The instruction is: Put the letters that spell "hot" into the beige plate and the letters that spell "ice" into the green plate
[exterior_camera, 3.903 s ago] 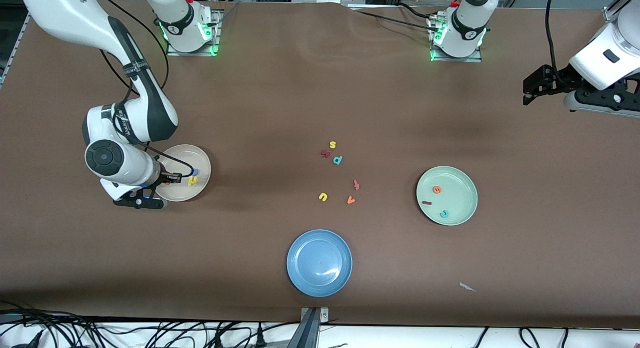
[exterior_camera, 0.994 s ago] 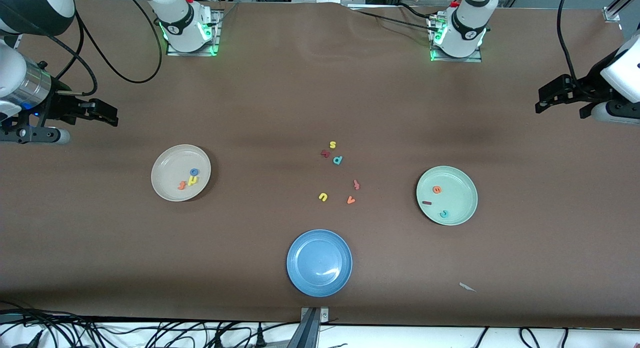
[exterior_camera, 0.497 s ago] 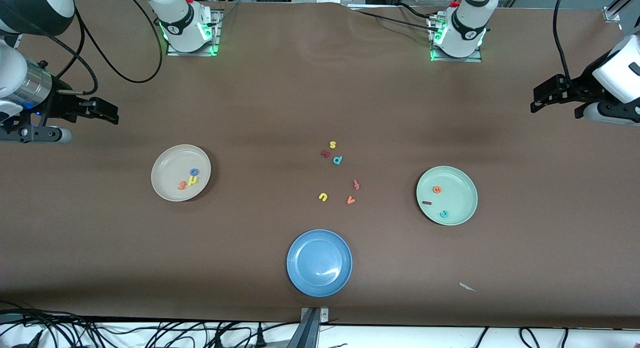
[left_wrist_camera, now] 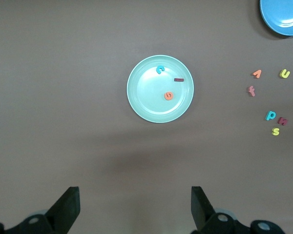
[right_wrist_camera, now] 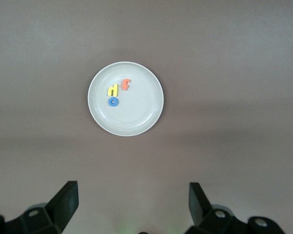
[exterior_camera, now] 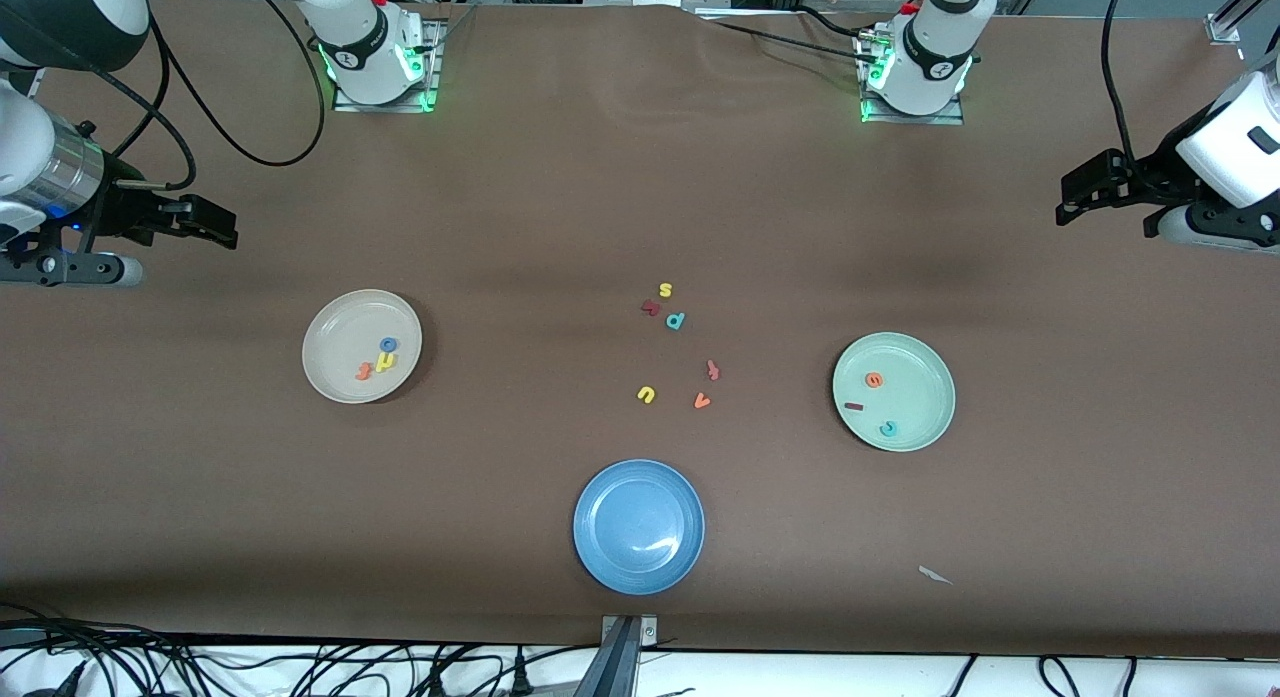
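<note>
Worktop (exterior_camera: 640,177): brown surface carrying three plates and a loose group of foam letters
Beige plate (exterior_camera: 340,322): toward the right arm's end; holds the yellow "h" (exterior_camera: 385,362), the blue "o" (exterior_camera: 389,345) and the orange "t" (exterior_camera: 364,371), the three close together
Green plate (exterior_camera: 915,362): toward the left arm's end; holds the orange "e" (exterior_camera: 874,380), the dark red "i" (exterior_camera: 853,407) and the teal "c" (exterior_camera: 887,429), each apart from the others
Blue plate (exterior_camera: 600,497): nearest the front camera, between the other two plates
Loose letters: yellow "s" (exterior_camera: 665,290), teal "p" (exterior_camera: 675,321), yellow "u" (exterior_camera: 646,394), orange "v" (exterior_camera: 702,401), lying mid-worktop between the beige and green plates
Left hand (left_wrist_camera: 135,207): raised above bare worktop near its own end, fingers spread wide, holding nothing; arm waiting
Right hand (right_wrist_camera: 133,204): raised above bare worktop near its own end, fingers spread wide, holding nothing; arm waiting
</note>
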`<state>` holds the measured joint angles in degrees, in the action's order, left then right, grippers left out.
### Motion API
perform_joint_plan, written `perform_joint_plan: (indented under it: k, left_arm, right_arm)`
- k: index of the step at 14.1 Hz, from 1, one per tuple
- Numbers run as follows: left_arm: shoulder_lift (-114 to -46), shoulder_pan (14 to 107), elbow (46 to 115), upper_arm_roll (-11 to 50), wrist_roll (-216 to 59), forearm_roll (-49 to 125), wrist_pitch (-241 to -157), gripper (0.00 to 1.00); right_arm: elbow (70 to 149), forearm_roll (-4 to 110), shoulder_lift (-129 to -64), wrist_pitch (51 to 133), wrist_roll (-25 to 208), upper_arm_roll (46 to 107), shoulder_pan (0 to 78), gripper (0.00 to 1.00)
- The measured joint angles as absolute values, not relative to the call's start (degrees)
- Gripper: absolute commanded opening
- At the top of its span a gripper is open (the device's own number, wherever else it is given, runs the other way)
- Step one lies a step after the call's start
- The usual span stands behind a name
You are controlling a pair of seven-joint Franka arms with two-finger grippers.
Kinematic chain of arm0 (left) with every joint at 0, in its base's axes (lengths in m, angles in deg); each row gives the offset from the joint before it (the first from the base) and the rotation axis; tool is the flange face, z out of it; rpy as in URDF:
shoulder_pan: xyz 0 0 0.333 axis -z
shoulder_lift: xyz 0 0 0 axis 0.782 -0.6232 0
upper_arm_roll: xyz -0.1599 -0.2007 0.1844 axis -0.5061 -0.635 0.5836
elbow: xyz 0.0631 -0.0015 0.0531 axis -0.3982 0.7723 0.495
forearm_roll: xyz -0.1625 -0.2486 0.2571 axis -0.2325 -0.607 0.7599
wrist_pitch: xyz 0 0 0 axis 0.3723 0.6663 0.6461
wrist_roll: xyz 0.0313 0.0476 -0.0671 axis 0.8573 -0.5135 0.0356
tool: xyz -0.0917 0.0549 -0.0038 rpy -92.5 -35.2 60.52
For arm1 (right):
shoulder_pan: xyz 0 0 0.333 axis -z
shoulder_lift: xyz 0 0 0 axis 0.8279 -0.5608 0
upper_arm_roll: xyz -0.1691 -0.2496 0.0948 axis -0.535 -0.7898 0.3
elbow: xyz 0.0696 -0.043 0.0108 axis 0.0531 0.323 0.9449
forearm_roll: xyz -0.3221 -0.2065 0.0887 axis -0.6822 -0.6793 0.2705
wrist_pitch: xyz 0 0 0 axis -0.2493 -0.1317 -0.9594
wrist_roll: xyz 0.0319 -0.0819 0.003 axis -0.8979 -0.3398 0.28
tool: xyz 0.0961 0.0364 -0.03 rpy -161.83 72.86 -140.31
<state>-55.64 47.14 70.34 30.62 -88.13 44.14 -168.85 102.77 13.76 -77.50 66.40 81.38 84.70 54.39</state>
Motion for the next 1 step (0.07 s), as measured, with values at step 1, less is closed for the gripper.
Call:
perform_joint_plan:
  k: [1]
  left_arm:
    - [-55.64,47.17,70.35,30.59,-88.05,44.14,-168.85,1.00]
  right_arm:
    - [102.77,13.77,-77.50,66.40,81.38,84.70,54.39,1.00]
